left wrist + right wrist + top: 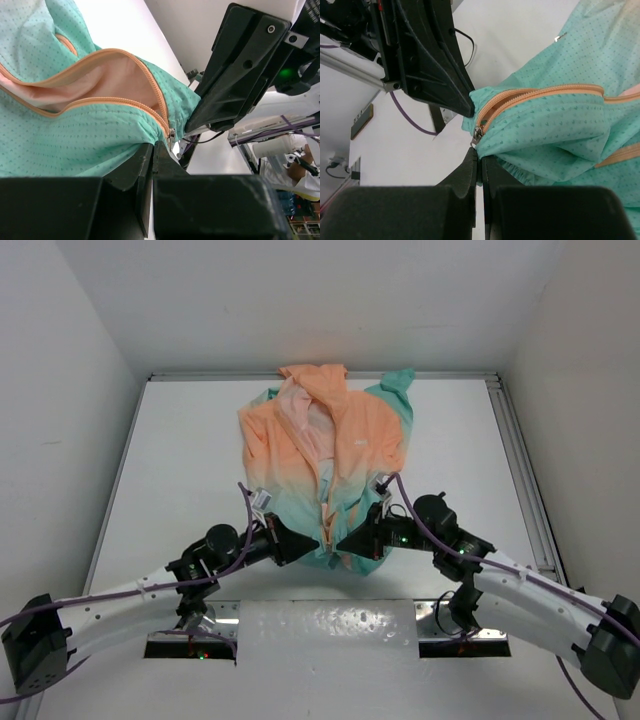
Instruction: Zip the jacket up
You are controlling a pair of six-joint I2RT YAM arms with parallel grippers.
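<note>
The jacket (325, 455) lies flat in mid-table, peach-orange at the top and mint-teal at the bottom. Its orange zipper (322, 502) is open over pale pink lining. Both grippers meet at its bottom hem. My left gripper (314, 540) is shut with its tips pinching the teal hem (125, 135) beside the metal slider (171, 135). My right gripper (341, 539) is shut, pinching teal fabric (520, 150) just under the slider (477, 133). The slider sits at the very bottom of the zipper, and the tracks (115, 75) spread apart above it.
White walls enclose the table on three sides, with a metal rail (520, 470) along the right. A white sheet (330, 625) lies between the arm bases. In each wrist view the other gripper looms close: the right one (235, 75), the left one (430, 60).
</note>
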